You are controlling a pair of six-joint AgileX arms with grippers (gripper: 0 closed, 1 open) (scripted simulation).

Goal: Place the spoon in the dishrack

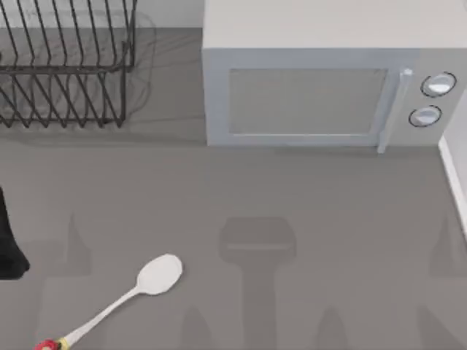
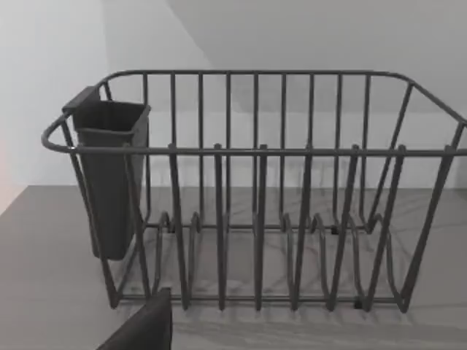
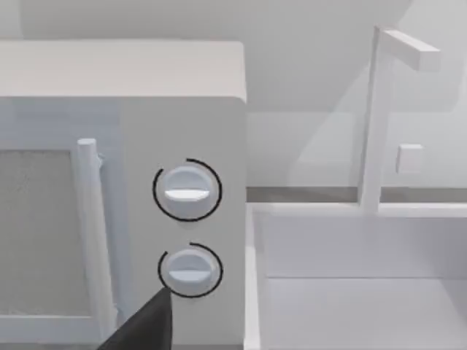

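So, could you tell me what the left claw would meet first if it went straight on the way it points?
Probably the dishrack: the left wrist view faces its front wires squarely, with bare table between. How far off is unclear.

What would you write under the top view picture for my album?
A white spoon lies on the grey table, waiting to go into the black dishrack beside the microwave.

Matte black tool [image 2: 142, 328], flat slanted edge, no markings
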